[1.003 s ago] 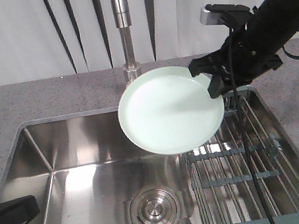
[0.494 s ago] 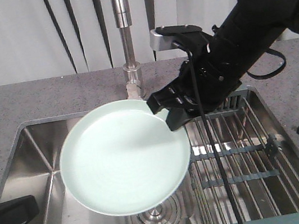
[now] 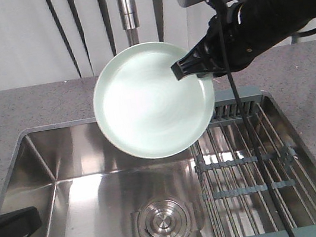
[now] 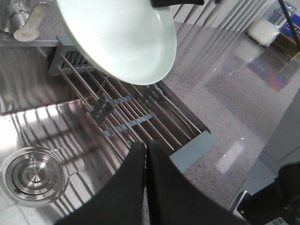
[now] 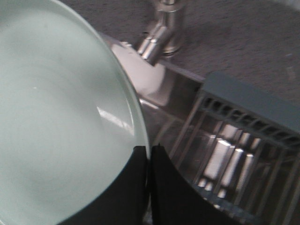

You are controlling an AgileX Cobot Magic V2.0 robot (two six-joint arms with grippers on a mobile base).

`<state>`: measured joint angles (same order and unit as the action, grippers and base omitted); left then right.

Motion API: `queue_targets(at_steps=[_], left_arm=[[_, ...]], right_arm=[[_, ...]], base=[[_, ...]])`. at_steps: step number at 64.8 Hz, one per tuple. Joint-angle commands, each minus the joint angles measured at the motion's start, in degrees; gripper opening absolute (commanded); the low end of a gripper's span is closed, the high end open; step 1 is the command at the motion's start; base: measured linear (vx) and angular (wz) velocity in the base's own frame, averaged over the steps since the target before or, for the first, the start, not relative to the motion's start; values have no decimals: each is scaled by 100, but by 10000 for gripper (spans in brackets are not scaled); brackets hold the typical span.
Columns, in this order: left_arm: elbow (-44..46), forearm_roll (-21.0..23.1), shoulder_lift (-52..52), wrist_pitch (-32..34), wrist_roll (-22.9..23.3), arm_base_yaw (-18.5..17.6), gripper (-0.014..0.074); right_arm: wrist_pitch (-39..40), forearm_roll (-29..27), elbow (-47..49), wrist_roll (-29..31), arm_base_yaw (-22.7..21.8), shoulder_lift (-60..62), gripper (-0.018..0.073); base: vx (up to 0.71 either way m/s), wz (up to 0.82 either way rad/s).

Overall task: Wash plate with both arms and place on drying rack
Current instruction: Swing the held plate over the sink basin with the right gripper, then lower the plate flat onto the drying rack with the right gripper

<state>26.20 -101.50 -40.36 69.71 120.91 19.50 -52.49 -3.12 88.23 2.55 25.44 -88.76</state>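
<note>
Plate (image 3: 150, 105) aloft, face-on, rim in right end effector (image 3: 189, 68) (sink (image 3: 74, 162) and drying rack (image 3: 243, 165) below)

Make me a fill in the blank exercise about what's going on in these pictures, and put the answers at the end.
The right gripper grips the plate by its ____.
The plate's inner face shows faint concentric ____.
The left gripper, fingers shut, holds ____.
The drying rack sits in the steel ____.
Missing words: rim; rings; nothing; sink.

One plate (image 3: 150, 105), one drying rack (image 3: 257, 175)
</note>
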Motion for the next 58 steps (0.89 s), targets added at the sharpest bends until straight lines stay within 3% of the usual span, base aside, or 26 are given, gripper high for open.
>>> queue_targets(at_steps=[1, 17, 36, 49, 58], left_arm=[[136, -180, 17, 705, 26, 11, -6], [136, -180, 17, 709, 26, 11, -6], [136, -180, 17, 692, 26, 11, -6], [136, -180, 17, 714, 26, 11, -6], [136, -180, 17, 726, 26, 11, -6]], right_arm=[[318, 962, 130, -327, -35, 398, -3], [-179, 2647, 124, -902, -35, 502, -3], [-124, 2869, -426, -1138, -56, 466, -3], [140, 3432, -902, -1546, -56, 466, -3], [5, 4199, -897, -1698, -56, 604, -3]], base=[[0, 0], [0, 0], [0, 0], [0, 0], [0, 0]])
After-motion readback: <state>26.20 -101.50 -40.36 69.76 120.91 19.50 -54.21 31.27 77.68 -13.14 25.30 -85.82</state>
